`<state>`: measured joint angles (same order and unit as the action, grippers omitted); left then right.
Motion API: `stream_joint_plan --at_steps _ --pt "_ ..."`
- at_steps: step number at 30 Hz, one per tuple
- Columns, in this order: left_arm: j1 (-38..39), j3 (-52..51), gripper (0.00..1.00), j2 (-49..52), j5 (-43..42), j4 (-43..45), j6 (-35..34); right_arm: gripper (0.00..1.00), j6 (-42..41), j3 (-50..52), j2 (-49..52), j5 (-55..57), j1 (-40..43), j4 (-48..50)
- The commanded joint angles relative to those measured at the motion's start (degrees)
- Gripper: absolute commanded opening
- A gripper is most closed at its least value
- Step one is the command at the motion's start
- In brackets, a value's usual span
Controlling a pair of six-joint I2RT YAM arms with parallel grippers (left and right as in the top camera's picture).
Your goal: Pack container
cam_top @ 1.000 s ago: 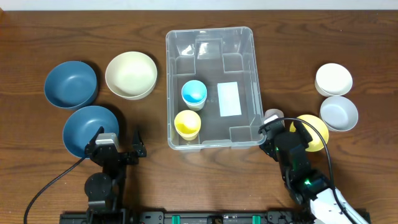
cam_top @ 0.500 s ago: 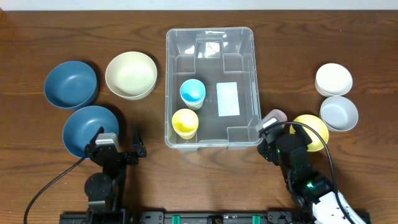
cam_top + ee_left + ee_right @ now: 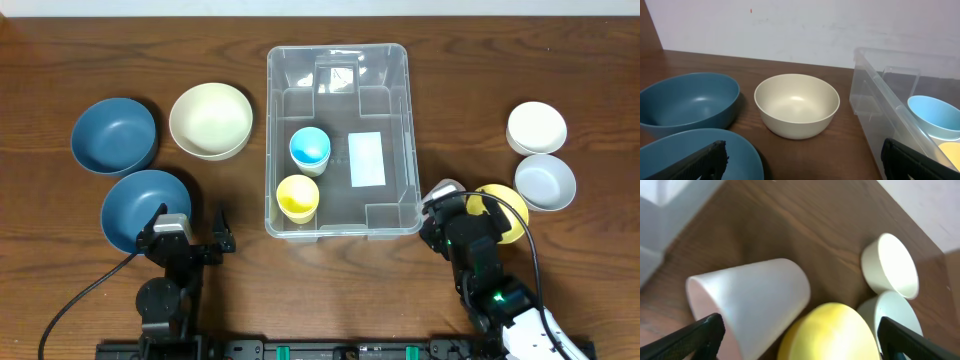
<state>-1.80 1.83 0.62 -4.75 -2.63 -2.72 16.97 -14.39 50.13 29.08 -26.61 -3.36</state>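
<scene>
Straightening, overhead: large clear plastic rectangular container [image 3: 340, 110] now sits square mid wooden table [image 3: 480, 60]. A second ago its near right corner was skewed toward the right gripper [image 3: 446, 207].
Right gripper, overhead: shifted slightly right, off that corner and clear of the rim. A pale plastic cup [image 3: 443, 187] lies on its side just ahead of the tips, just beside the container wall.
Inside container: light blue plastic cup [image 3: 310, 148] and yellow plastic cup [image 3: 299, 197] stand upright and shifted along with the bin. White rectangular label [image 3: 367, 160] is on the base.
Task meaning: two cups are packed. The tipped pale plastic cup is judged the next target; the bowls outside are not yet packed.
Left gripper [image 3: 190, 232], overhead: idle beside round dark blue bowl [image 3: 140, 205], same spot as earlier.
Left wrist: fingers [image 3: 700, 160] wide apart, nothing between them. Round cream bowl [image 3: 796, 105] is ahead, container at right.
Right wrist: fingers [image 3: 695, 335] wide apart, holding nothing. The pale plastic cup is just ahead, close against round yellow bowl [image 3: 830, 330]; contact cannot be told.
</scene>
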Motion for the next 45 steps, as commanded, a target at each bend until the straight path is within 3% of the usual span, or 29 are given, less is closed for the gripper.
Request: stream_joint_plan --at_steps 1,11,16,19,25,31,36,40,45 --pt "0.2 -1.6 0.98 0.0 -0.7 -0.7 0.8 0.99 -3.3 0.2 -0.4 4.0 0.6 0.1" --pt "0.2 -1.6 0.98 0.0 -0.7 -0.7 0.8 0.92 -7.3 0.2 -0.3 2.1 4.3 -2.4" --pt "0.2 -1.6 0.98 0.0 -0.7 -0.7 0.8 0.82 -7.3 0.2 -0.3 0.6 4.6 -2.2" --pt "0.2 -1.6 0.98 0.0 -0.7 -0.7 0.8 0.72 -7.3 0.2 -0.3 0.6 4.6 -2.1" --pt "0.2 -1.6 0.98 0.0 -0.7 -0.7 0.8 0.42 -7.3 0.2 -0.3 0.6 4.6 -2.1" --pt "0.2 -1.6 0.98 0.0 -0.7 -0.7 0.8 0.26 -7.3 0.2 -0.4 0.4 4.6 -2.0" --pt "0.2 -1.6 0.98 0.0 -0.7 -0.7 0.8 0.33 -7.3 0.2 -0.4 0.4 4.6 0.0" --pt "0.2 -1.6 0.98 0.0 -0.7 -0.7 0.8 0.49 -7.3 0.2 -0.4 -1.2 4.4 2.2" --pt "0.2 -1.6 0.98 0.0 -0.7 -0.7 0.8 0.56 -7.3 0.2 -0.4 -1.6 4.4 1.6"
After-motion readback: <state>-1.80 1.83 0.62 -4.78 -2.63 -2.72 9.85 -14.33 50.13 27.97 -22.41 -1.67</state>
